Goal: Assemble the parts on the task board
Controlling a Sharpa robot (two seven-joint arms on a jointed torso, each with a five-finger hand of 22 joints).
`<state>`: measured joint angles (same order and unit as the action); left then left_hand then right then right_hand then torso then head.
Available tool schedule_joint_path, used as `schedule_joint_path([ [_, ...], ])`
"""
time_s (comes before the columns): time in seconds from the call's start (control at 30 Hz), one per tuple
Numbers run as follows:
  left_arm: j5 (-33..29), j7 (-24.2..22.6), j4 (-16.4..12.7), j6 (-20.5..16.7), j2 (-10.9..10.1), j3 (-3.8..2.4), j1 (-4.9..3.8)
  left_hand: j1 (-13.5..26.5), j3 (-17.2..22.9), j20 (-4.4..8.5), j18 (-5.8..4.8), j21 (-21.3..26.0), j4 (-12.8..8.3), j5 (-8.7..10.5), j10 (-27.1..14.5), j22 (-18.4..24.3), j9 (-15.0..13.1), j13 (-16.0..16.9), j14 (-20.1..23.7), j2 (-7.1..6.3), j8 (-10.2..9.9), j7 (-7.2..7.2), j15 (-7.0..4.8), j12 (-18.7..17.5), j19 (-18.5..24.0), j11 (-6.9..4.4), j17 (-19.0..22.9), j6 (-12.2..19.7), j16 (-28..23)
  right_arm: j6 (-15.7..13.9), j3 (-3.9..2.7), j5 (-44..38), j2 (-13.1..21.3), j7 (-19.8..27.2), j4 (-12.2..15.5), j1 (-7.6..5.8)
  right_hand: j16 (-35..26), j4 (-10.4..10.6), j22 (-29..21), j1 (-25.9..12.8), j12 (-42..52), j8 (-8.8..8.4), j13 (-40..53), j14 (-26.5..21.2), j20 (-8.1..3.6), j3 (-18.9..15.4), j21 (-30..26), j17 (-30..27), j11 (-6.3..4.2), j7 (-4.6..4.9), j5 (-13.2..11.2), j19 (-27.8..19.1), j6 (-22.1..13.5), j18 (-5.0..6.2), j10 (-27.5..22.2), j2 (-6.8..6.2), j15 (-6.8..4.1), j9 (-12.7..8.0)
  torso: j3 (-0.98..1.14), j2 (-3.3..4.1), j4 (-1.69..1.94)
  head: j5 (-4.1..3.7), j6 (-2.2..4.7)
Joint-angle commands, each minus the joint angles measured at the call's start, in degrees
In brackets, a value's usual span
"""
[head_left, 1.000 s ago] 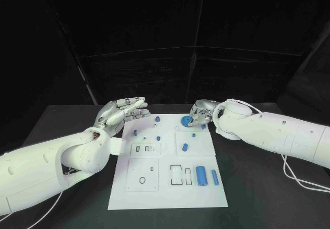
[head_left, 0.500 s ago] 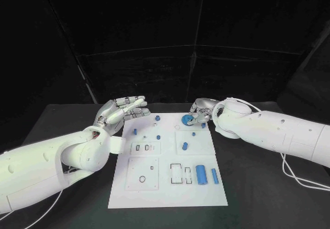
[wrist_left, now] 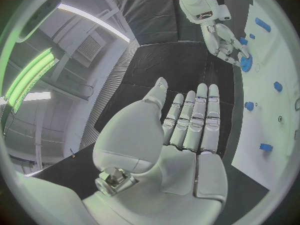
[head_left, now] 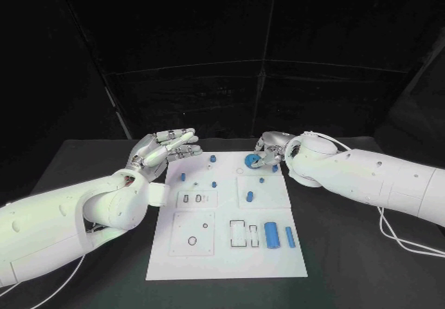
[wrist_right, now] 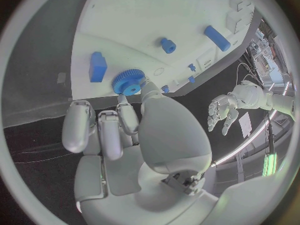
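The white task board point(head_left: 222, 257) lies in the middle of the black table. My right hand point(head_left: 271, 154) hovers at the board's far edge and pinches a blue gear point(head_left: 251, 161) between thumb and fingers. The right wrist view has that gear point(wrist_right: 129, 81) at the fingertips point(wrist_right: 147, 88), just over the board point(wrist_right: 137, 15). My left hand point(head_left: 167, 148) hangs over the board's far left corner, flat, fingers straight and together, holding nothing. From the left wrist, the left hand point(wrist_left: 187, 130) points toward the right hand point(wrist_left: 224, 37) and the gear point(wrist_left: 246, 63).
On the board lie a thick blue cylinder point(head_left: 271, 235), a thin blue bar point(head_left: 289, 238), a blue block point(head_left: 250, 197) and several small blue pegs such as one point(head_left: 182, 176) near the left hand. Dark table borders the board on both sides.
The right hand with the gear has crept very slightly toward the far edge. The left hand has stayed in place.
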<state>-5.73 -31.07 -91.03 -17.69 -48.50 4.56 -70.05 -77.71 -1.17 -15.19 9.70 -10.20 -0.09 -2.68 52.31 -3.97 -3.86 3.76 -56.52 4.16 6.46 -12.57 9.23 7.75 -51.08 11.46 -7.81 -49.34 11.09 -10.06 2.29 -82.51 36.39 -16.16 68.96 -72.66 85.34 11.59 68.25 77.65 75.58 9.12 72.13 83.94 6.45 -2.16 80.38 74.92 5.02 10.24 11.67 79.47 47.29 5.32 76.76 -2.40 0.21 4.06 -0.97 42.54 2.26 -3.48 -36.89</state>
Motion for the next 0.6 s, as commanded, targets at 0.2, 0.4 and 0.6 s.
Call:
schedule_joint_path([
  [0.2,-0.21,-0.22,0.01,0.47,0.04,-0.05,-0.08,0.29,-0.05,-0.07,0.63,0.25,-0.19,-0.11,0.05,0.08,0.09,-0.09,0.28,0.33,-0.39,-1.87,-0.10,-0.21,0.27,0.20,0.05,-0.28,-0.34,-0.66,-0.02,-2.94,-0.12,-0.81,-0.04,-0.09,0.41,-1.09,0.55,2.14,0.80,1.22,0.88,3.81,-0.12,0.13,0.51,3.33,-0.32,-0.51,-0.54,0.43,1.56,-1.13,0.93,1.10,0.03,0.24,0.02,0.01,-0.04,-0.06,-0.02],
  [0.4,-0.22,-0.18,0.09,0.52,0.07,-0.05,-0.08,0.29,-0.05,-0.07,0.63,0.25,-0.19,-0.11,0.05,0.08,0.09,-0.09,0.28,0.33,-0.39,-1.87,-0.10,-0.21,0.27,0.20,0.05,-0.28,-0.34,-0.72,-0.02,-4.63,-0.43,-0.94,-0.17,-0.07,0.67,-2.67,1.02,5.01,1.96,2.90,2.46,3.91,-0.54,1.92,0.74,4.04,-0.97,-1.20,-3.98,0.56,4.82,-1.21,2.15,2.90,-0.50,0.58,0.04,0.01,0.00,-0.11,-0.01],
  [0.6,-0.23,-0.08,0.16,0.62,0.16,-0.05,-0.08,0.20,0.01,-0.08,0.65,0.29,-0.28,-0.11,0.07,0.08,0.08,-0.09,0.24,0.40,-0.39,-1.87,-0.11,-0.21,0.25,0.19,0.04,-0.30,-0.34,-1.41,-0.02,-5.71,-0.95,-0.96,-0.23,-0.04,0.83,-2.92,1.16,5.35,2.84,3.34,3.58,3.99,-0.73,2.56,0.80,4.51,-1.22,-1.49,-4.53,0.59,6.16,-1.23,3.03,3.35,-0.70,0.60,0.02,0.00,-0.02,-0.17,0.05],
])
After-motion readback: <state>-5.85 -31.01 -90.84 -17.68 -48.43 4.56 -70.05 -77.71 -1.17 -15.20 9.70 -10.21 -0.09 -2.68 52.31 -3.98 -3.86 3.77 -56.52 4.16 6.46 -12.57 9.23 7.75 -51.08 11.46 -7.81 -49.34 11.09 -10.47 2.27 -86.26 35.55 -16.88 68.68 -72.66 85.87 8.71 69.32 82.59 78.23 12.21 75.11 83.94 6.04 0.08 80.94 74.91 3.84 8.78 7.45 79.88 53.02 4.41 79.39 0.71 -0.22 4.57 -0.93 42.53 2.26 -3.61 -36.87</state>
